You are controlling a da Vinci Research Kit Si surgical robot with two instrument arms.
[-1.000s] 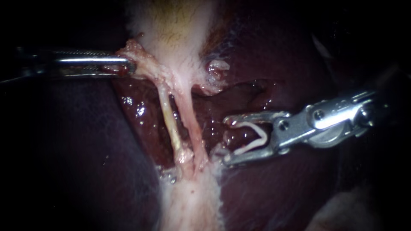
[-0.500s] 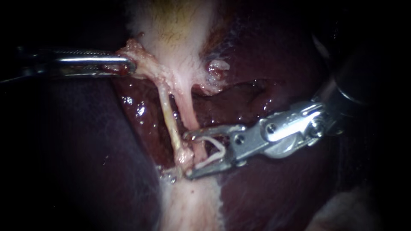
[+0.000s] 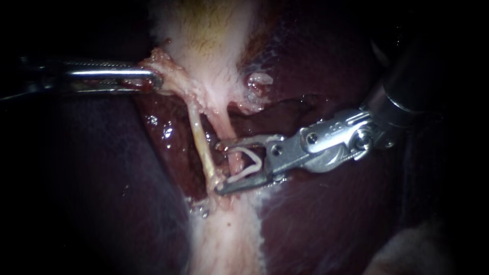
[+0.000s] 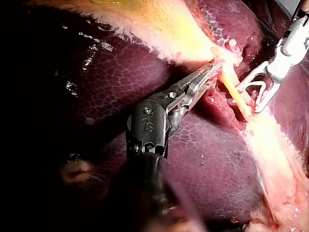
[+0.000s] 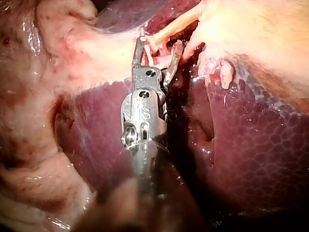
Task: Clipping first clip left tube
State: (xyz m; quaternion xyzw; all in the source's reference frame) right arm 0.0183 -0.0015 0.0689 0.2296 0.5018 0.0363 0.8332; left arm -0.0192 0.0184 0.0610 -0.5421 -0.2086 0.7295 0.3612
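Left tube (image 3: 202,147), thin and yellowish, runs down from the gallbladder (image 3: 209,30) beside the pink tube (image 3: 226,133), unclipped. The right instrument (image 3: 218,169) holds a white clip (image 3: 249,164) between its spread jaws, which straddle the pink tube with their tips just beside the left tube. Half a second ago the jaws sat lower on the tubes; a second ago they were well clear of them. The left instrument (image 3: 153,79) has its jaws clamped on a tissue flap (image 3: 165,66) above the left tube, unchanged. Liver (image 3: 316,219) lies all around.

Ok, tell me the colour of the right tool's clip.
The clip is white, clearest in endoscope view.
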